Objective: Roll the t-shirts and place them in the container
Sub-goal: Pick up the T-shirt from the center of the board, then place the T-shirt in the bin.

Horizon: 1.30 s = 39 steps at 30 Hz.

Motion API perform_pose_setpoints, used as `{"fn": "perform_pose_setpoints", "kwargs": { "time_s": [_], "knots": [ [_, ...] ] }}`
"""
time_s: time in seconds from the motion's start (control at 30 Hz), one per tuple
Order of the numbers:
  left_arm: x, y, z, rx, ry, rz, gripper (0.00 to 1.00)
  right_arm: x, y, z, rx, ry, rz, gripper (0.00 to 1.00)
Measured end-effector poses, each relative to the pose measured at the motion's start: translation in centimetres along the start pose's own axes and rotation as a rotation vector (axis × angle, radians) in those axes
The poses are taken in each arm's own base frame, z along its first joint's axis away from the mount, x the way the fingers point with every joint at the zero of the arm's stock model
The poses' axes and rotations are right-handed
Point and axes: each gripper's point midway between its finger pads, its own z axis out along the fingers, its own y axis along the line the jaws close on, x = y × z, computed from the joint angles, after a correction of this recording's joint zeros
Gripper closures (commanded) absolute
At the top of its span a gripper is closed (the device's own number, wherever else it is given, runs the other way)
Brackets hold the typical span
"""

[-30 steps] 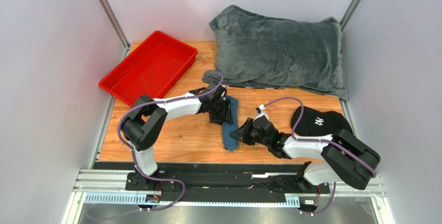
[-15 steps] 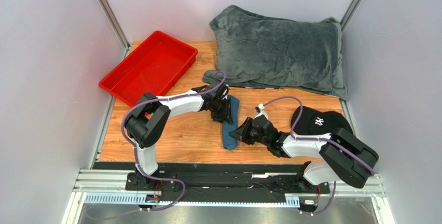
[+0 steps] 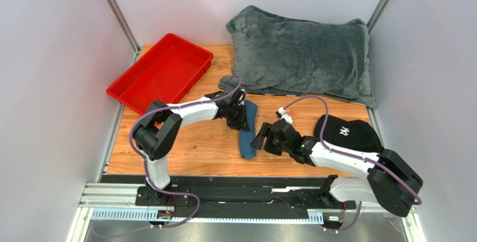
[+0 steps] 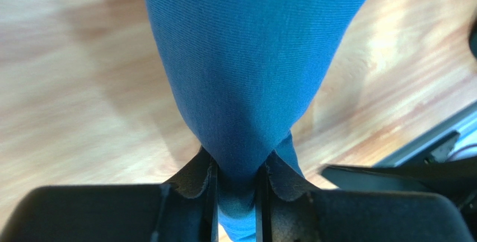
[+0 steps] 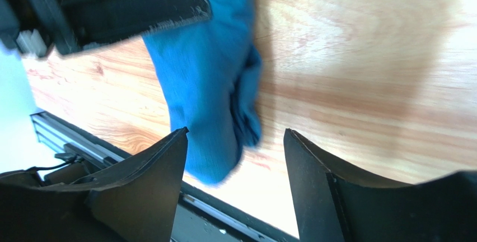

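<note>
- The far end of the dark teal-blue rolled cotton t-shirt (image 3: 247,135) shows from above beside the left end effector (image 3: 239,117). The layers of the roll are hard to make out.
- A small grey piece shows near the left end effector, at the fuzzy grey plush blanket (image 3: 302,57); what it is cannot be told.
- Left end effector: nearly closed, its fingers (image 4: 208,194) pinching a fold of the t-shirt.
- Right end effector (image 5: 235,135): jaws wide, holding nothing. The t-shirt's near end shows between them; contact cannot be told.
- The t-shirt lies mid-way along the wooden table (image 3: 190,147), between the arms.
</note>
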Motion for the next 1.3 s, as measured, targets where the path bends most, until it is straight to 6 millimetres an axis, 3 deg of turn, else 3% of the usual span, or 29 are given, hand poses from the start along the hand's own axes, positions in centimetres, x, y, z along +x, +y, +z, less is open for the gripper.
{"fn": "perform_pose_setpoints", "kwargs": {
  "time_s": [0.13,0.5,0.63,0.8,0.93,1.03,1.17,1.3],
  "knots": [
    [-1.4,1.7,-1.0,-0.041,-0.046,-0.016,1.0,-0.9,-0.1,-1.4,0.027,-0.026,-0.04,0.31],
    [-5.8,5.5,-6.5,-0.131,-0.182,-0.052,1.0,-1.6,-1.6,-4.1,0.077,-0.063,-0.108,0.3],
    [-9.3,6.4,-9.4,-0.124,-0.266,-0.101,1.0,-1.7,-1.7,-4.6,0.078,-0.068,-0.121,0.31],
    [-16.0,8.5,-14.4,-0.11,-0.436,-0.178,1.0,-1.7,-2.0,-5.1,0.08,-0.069,-0.135,0.3],
    [-21.0,11.2,-18.9,-0.095,-0.569,-0.24,1.0,-1.4,-2.5,-5.4,0.09,-0.062,-0.144,0.3],
    [-23.9,13.7,-21.1,-0.088,-0.638,-0.278,1.0,-1.3,-2.7,-5.4,0.095,-0.059,-0.157,0.3],
    [-26.0,17.9,-21.7,-0.086,-0.675,-0.334,1.0,-1.3,-2.9,-5.4,0.102,-0.056,-0.184,0.3],
    [-27.0,22.4,-20.7,-0.081,-0.667,-0.402,1.0,-1.0,-3.7,-4.9,0.131,-0.035,-0.217,0.3]
  ]
}}
